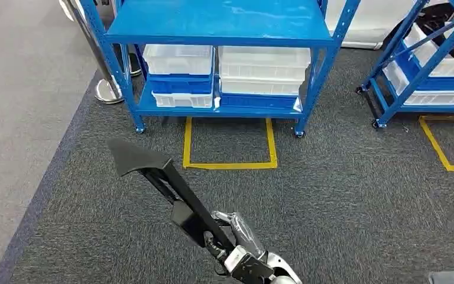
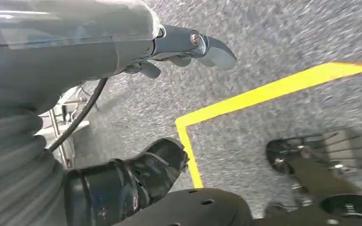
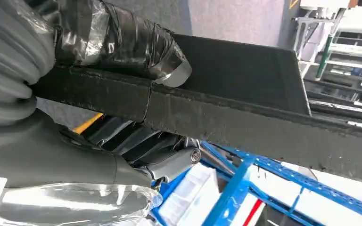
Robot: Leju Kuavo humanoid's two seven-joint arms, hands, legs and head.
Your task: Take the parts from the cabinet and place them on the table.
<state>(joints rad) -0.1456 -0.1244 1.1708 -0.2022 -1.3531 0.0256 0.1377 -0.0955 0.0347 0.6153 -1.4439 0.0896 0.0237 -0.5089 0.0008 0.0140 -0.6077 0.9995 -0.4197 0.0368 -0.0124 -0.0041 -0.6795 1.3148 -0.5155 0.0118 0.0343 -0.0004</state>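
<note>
A long black part with a flat, wedge-shaped end reaches up and to the left over the carpet; it shows as a dark angled bar in the right wrist view. My right hand grips its lower end, with fingers wrapped over the bar. My left hand hangs above the floor with nothing in it and its fingers loosely apart. The blue cabinet stands ahead with white bins on its lower shelf.
A yellow tape square marks the carpet in front of the cabinet. A second blue rack with white bins stands at the right, and a post's metal base at the cabinet's left. A lighter floor strip runs along the left.
</note>
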